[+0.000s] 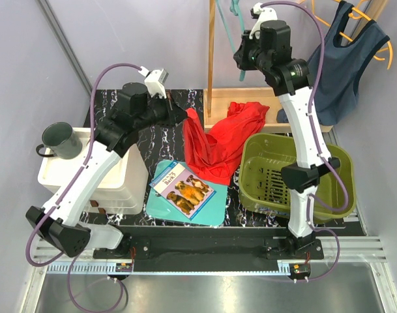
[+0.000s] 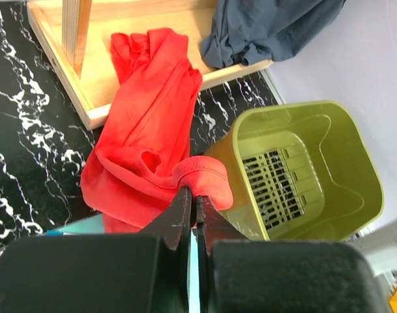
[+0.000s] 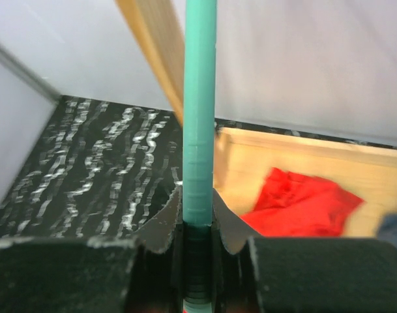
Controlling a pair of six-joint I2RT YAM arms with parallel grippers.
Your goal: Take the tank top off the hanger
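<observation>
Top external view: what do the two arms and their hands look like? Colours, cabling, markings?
Both match. The left arm and right arm have white link shells between bulky black joint housings. A purple cable loops loosely along each. The left hand and right hand have black, tapering fingers. No markings legible.

Tank top, navy; hanger, teal; garment, red; basket, olive green; bench, black with white marble veining; tray, pale wood; box, white; mug, dark grey; mat, teal; book, pale blue with brown dogs.
</observation>
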